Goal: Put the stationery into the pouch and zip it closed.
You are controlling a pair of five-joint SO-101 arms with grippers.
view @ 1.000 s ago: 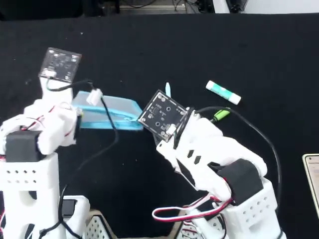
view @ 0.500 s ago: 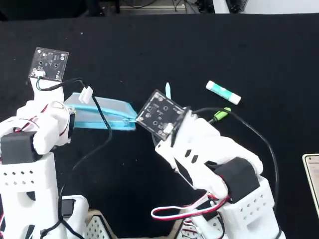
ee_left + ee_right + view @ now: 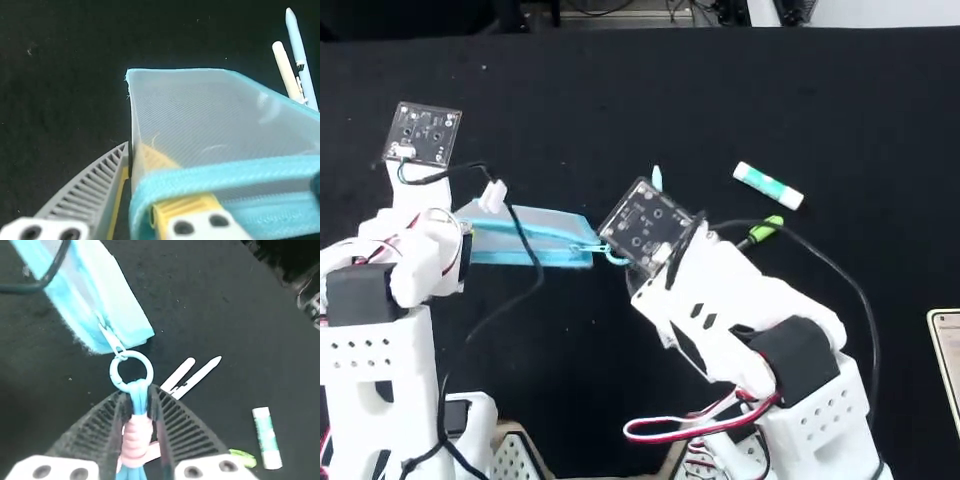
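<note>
Right end effector (image 3: pixel 136 392) pinches zipper pull (image 3: pixel 131 354); left end effector (image 3: pixel 134 156) apparently clamps pouch (image 3: pixel 210 115).

I see a blue pouch (image 3: pixel 535 235) left of centre on the black table (image 3: pixel 820 90), its zip pull (image 3: pixel 613 256) beside my right arm (image 3: pixel 740 300). A glue stick (image 3: pixel 767 186) lies nearer the right edge.

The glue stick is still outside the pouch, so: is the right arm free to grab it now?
Probably not yet. The right claw is shut on the zipper pull of the pouch, so it would have to let go first; the glue stick itself lies uncovered on the table.
</note>
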